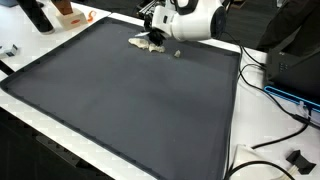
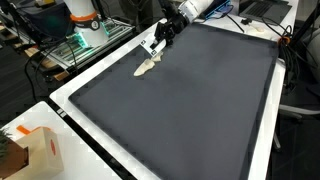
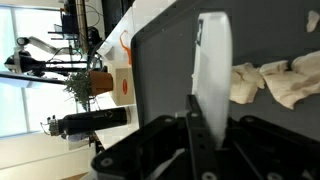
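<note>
My gripper (image 3: 198, 103) is shut on a long flat white object (image 3: 213, 60) that sticks out past the fingertips. A crumpled beige cloth (image 3: 272, 82) lies on the dark grey mat (image 3: 160, 60) just beside the white object's far end. In both exterior views the gripper (image 1: 155, 32) (image 2: 160, 38) hangs low over the mat's far edge, right above the cloth (image 1: 147, 43) (image 2: 146, 67). The white object (image 2: 149, 46) points down toward the cloth. I cannot tell whether it touches the cloth.
The mat (image 1: 130, 100) covers most of a white table (image 1: 250, 150). A small beige object (image 1: 176, 52) lies near the cloth. A cardboard box (image 2: 35, 150) (image 3: 120, 82) stands off the mat. Cables (image 1: 270, 95) and dark equipment (image 1: 295, 60) are beside the table.
</note>
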Motion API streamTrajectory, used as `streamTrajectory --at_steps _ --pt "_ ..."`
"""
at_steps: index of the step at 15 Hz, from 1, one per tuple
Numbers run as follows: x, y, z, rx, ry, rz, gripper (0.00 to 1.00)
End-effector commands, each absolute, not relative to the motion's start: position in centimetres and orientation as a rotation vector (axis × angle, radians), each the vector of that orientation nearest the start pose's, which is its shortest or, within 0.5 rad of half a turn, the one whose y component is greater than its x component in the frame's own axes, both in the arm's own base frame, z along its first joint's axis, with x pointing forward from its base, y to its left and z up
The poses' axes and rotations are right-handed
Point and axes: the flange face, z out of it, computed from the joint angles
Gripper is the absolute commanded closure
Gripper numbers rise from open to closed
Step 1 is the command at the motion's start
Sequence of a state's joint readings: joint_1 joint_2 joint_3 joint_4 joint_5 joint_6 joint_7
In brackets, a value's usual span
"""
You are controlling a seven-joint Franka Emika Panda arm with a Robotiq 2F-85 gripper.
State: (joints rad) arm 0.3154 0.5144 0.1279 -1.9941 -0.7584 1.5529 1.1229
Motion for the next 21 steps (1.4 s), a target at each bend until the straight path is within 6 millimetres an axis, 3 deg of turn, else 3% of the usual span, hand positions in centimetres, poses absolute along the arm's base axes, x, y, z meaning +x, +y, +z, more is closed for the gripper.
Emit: streamTrajectory --at_steps 1,6,12,17,21 --pt "48.8 16.8 19.2 2.072 -0.201 -0.198 0.99" --pt "48.7 18.5 20.9 2.216 -0.094 -0.143 0.99" --pt "48.0 19.1 25.2 2.484 0.083 0.008 0.99" --pt "46.4 17.2 28.6 2.736 0.181 0.139 0.99" --pt "45.1 15.0 30.1 2.915 0.203 0.136 0.99"
